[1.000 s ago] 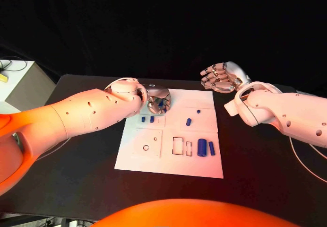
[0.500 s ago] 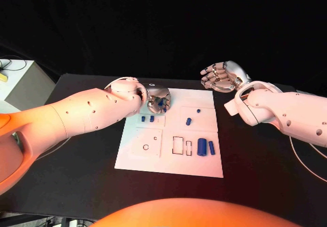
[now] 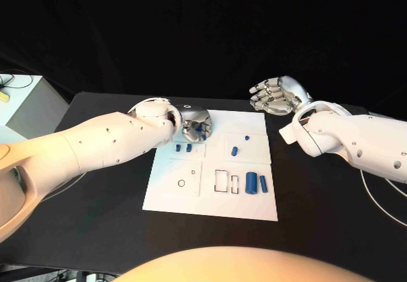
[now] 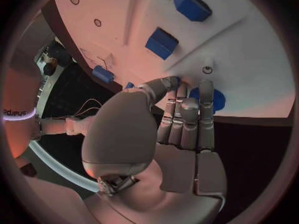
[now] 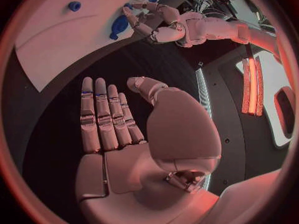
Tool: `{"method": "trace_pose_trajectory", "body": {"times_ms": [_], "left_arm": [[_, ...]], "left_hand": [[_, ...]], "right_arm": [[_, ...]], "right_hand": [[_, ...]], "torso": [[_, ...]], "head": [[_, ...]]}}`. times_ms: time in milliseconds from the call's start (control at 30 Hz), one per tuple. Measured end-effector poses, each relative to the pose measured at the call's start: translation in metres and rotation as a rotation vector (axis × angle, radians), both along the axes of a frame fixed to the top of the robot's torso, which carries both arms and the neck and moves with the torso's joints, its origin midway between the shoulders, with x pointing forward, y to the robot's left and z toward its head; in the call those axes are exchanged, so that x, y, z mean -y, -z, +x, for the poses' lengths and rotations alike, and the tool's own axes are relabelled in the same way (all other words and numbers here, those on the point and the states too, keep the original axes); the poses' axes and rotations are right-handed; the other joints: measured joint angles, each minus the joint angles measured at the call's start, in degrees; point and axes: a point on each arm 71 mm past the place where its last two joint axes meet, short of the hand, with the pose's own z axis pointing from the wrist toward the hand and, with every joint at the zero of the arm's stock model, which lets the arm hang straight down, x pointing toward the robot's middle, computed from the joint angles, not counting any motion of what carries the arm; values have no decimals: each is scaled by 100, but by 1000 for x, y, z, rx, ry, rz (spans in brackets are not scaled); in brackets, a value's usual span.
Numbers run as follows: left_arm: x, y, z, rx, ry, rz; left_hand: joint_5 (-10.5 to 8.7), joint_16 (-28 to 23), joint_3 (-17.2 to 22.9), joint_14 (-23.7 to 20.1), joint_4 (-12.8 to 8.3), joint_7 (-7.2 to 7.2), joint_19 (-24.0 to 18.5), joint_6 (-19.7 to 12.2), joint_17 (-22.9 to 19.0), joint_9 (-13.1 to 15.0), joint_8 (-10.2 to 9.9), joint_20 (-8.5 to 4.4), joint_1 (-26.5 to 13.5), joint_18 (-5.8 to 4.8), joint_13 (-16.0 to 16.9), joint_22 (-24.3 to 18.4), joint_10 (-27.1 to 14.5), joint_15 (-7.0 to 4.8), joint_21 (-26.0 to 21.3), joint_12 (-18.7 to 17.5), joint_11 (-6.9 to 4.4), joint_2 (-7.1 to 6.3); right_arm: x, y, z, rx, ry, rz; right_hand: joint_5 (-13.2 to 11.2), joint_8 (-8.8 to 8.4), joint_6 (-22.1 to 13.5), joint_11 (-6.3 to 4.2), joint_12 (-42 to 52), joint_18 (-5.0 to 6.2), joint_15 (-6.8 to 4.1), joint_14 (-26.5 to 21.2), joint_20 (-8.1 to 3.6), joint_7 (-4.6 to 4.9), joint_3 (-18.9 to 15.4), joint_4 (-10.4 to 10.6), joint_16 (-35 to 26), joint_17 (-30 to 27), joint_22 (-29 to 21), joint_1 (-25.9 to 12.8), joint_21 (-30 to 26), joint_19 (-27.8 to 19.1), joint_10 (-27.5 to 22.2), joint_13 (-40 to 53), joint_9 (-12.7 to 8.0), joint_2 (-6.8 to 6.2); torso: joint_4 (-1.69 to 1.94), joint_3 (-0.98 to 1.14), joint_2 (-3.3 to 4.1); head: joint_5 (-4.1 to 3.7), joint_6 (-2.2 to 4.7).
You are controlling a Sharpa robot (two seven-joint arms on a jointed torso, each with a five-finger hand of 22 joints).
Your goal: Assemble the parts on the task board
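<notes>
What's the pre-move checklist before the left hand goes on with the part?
1. Left hand over the task board, at its far left corner: ok.
2. Blue part at the left hand's fingertips: ok; firm grip: cannot tell.
3. Right hand open, off the board, holding nothing: ok.
4. Two small blue parts near the left hand, untouched: ok.
5. Large blue cylinder lies well away from both hands: ok.
6. Target socket for the part: cannot tell.

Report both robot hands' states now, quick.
Left robot hand: fingers on a blue part at the task board; whether it grips cannot be told.
Right robot hand: open, holding nothing.
</notes>
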Motion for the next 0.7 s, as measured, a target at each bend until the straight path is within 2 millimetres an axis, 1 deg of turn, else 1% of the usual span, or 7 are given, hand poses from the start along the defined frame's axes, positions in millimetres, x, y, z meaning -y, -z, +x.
{"method": "trace_pose_trajectory", "body": {"times_ms": [200, 400, 467, 500, 633, 700], "left_arm": [[-3, -1, -5, 4, 7, -24], [-8, -8, -11, 8, 8, -57], [-12, -11, -12, 7, 3, -67], [-14, -12, -12, 7, 0, -70], [-23, -15, -13, 2, -17, -80], [-29, -16, -14, -1, -27, -83]], "left_hand": [[-13, 38, 16, 62, -17, 6, 0, 47, 50, 16, -6, 0, -10, 0, -2, 10, 41, -1, 23, -79, 0, 7], [-14, 38, 16, 61, -17, 13, 0, 80, 20, 22, -44, 0, -47, 0, 2, 10, 100, -1, 23, -147, 0, 42], [-14, 38, 13, 61, -13, 6, 0, 88, 23, 27, -52, 0, -130, -1, 13, 10, 144, -1, 23, -196, 0, 30], [-14, 38, -18, 81, 18, 6, 0, 88, 30, 35, -53, 0, -133, -1, 20, 8, 153, 19, 23, -230, -9, 32], [-14, 38, -41, 81, 40, -9, 0, 103, 36, 61, -54, 0, -162, -1, 26, -3, 155, 19, 23, -240, -11, 4], [-14, 38, -41, 81, 40, -10, 0, 103, 36, 61, -55, 0, -183, -1, 24, -3, 155, 19, 23, -272, -11, 25]], "right_arm": [[0, 0, 0, 0, 0, 0], [1, 0, 0, 0, 2, 0], [1, 0, 0, 0, 2, 0], [2, 0, 0, 0, 2, 0], [3, 0, -1, 0, 3, -1], [3, 0, -1, 0, 4, -1]], "right_hand": [[0, 0, 0, 0, 0, 0, 0, 0, 0, 0, 0, 0, 0, 0, -12, 0, 0, 0, 0, 0, 0, 0], [0, 0, 0, 0, 0, 0, 0, 0, 0, 0, 0, 0, 0, 0, -12, 0, 0, 0, 0, 0, 0, 0], [0, 0, 0, 0, 0, 0, 0, 0, 0, 0, 0, 0, 0, 0, -12, 0, 0, 0, 0, 0, 0, 0], [0, 0, 0, 0, 0, 0, 0, 0, 0, 0, 0, 0, 0, 0, -12, 0, 0, 0, 0, 0, 0, 0], [0, 0, 0, 0, 0, 0, 0, 0, 0, 0, 0, 0, 0, 0, -12, 0, 0, 0, 0, 0, 1, 0], [0, 0, 0, 0, 0, 0, 0, 0, 0, 0, 0, 0, 0, 0, -12, 0, 0, 0, 0, 0, 1, 0]], "torso": [[1, 1, -1], [7, 2, -7], [9, 3, -9], [11, 3, -9], [12, 4, -12], [12, 4, -12]], "head": [[-1, 14], [-2, 29], [2, 38], [4, 41], [12, 45], [12, 45]]}}
